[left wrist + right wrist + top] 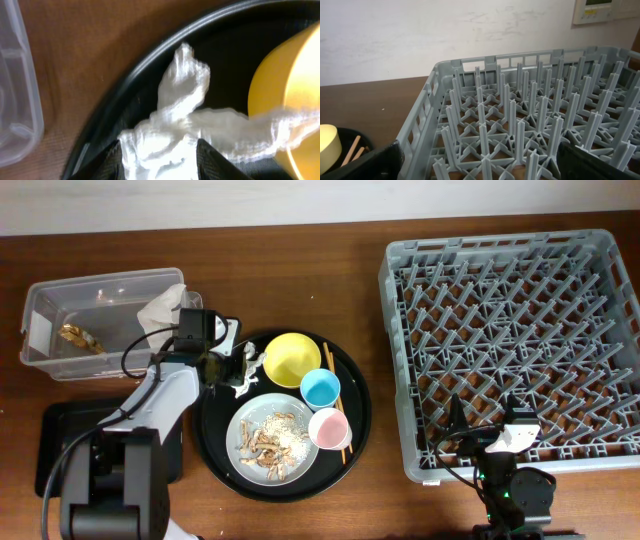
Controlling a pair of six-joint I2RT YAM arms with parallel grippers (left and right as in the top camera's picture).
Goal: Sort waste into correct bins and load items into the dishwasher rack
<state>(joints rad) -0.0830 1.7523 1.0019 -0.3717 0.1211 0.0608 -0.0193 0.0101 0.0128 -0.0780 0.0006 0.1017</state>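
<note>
Left jaws: clamped on white napkin [175, 120], inside black tray [131, 79] rim, beside yellow bowl [285, 85]
Right jaws: spread wide, facing grey rack [520, 110]
Wall panel [605, 10]: writing too small to read

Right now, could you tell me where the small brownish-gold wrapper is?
In the overhead view, the wrapper lies inside the clear tub at the far left, close to the tub's left wall and well left of the round black tray.

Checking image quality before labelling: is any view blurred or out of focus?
Left wrist: napkin and yellow bowl soft with close-up blur. Overhead: sharp, evenly lit. Right wrist: rack crisp, the dark fingers at the bottom corners blurred.
</note>
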